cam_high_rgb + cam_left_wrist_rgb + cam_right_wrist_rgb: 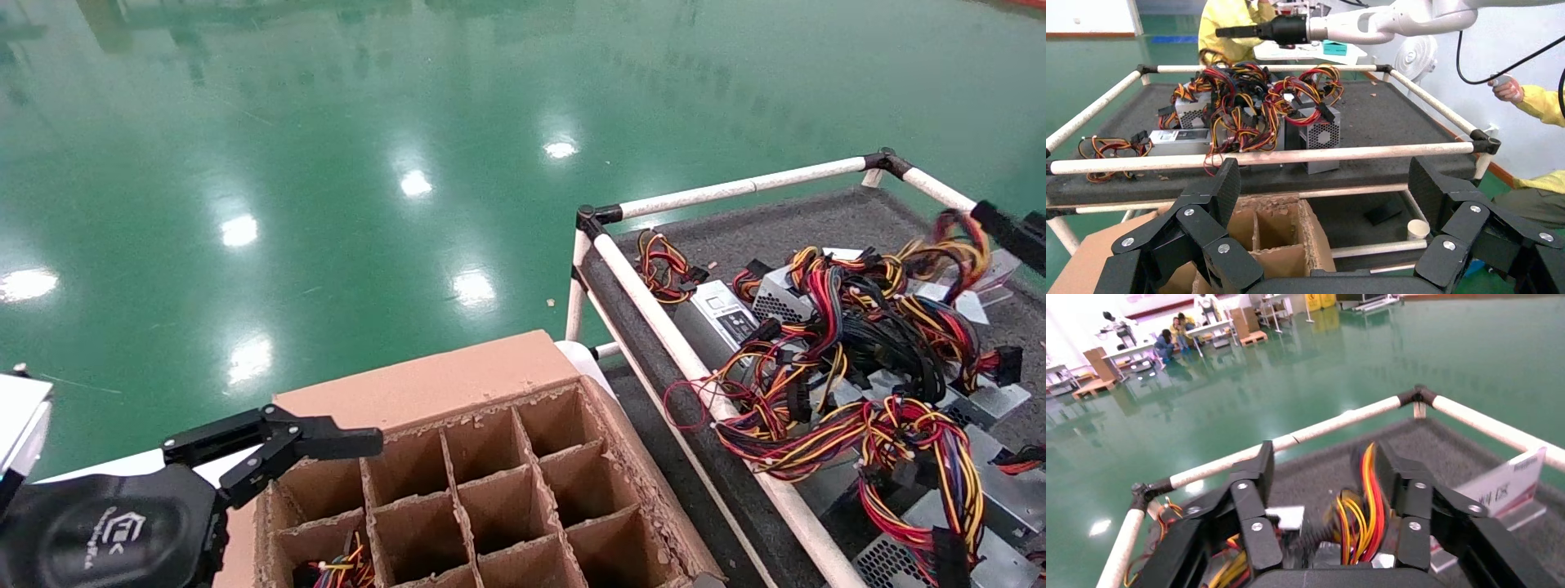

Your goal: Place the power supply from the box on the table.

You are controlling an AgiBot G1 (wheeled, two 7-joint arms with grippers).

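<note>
left gripper (327, 453): black, angular, jointed fingers with silver rivets; seen spread wide and grasping nothing, held above the far-left corner of the box. the wide gap between the fingers (1220, 190) is confirmed in the left wrist view.
right gripper (1324, 471): black linked fingers, spread apart, held over the wire pile on the table; a loop of red, yellow and orange wire is seen between the fingers, but contact cannot be judged. only a dark tip at the right edge is shown in the head view.
box (523, 384): brown corrugated cardboard, divided by a cardboard grid into square cells; edges are ragged and frayed. most visible cells are shown bare down to cardboard.
wires in box (343, 565): a small coloured bundle is seen in the near-left cell; whatever they join is hidden.
power supply (780, 302): silver-grey metal casing with a perforated mesh face, lying on the table among several like units.
wire bundle (858, 359): tangled red, yellow, orange and black leads, draped over the units and partly over the near rail.
table (817, 220): dark grey felt-like surface, just beside the box on the robot's right.
rails (735, 188): white round pipe, joined by black corner fittings.
floor (327, 122): glossy green, with bright light reflections.
</note>
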